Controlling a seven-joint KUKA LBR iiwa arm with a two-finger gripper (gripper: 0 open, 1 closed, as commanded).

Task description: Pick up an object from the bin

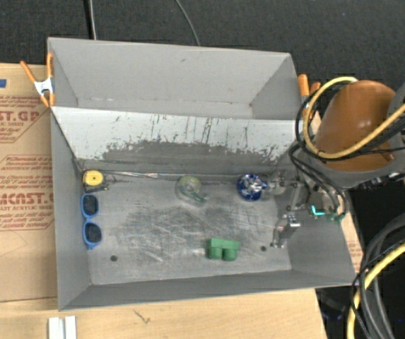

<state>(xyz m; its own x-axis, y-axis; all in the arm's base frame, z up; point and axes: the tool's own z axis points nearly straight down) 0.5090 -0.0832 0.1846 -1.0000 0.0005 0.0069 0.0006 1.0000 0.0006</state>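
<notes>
**Reference.** 12 o'clock is the top of the camera view. The dial centre is the middle of the floor of the grey metal bin (188, 282).

**Contents.** Five loose items lie singly on the floor, one of each kind:

1. One yellow round item (92, 179) lies at 10 o'clock, in the corner where the back wall meets the left wall.
2. One pair of blue sunglasses (90, 222) lies at 9 o'clock along the left wall, just beside the yellow round item. Both of its lenses are visible.
3. One clear rounded item (189, 188) lies at 12 o'clock, near the back wall.
4. One blue-and-white ball (251, 186) lies at 2 o'clock, near the back wall.
5. One green block (223, 249) lies at 5 o'clock, near the front wall and well apart from the other four.

**Hand.** One hand (283, 233) sits low at 3 o'clock, near the right wall, over bare scratched floor. Whether it is spread or pressed together cannot be told.

**Nearest items.** The blue-and-white ball lies at 11 o'clock from the hand, near it but apart. The green block lies at 8 o'clock from the hand, farther off.

**Arm.** One arm enters from 3 o'clock. It carries one orange cover (350, 122), with yellow and black cables (308, 119) looped round it.
</notes>
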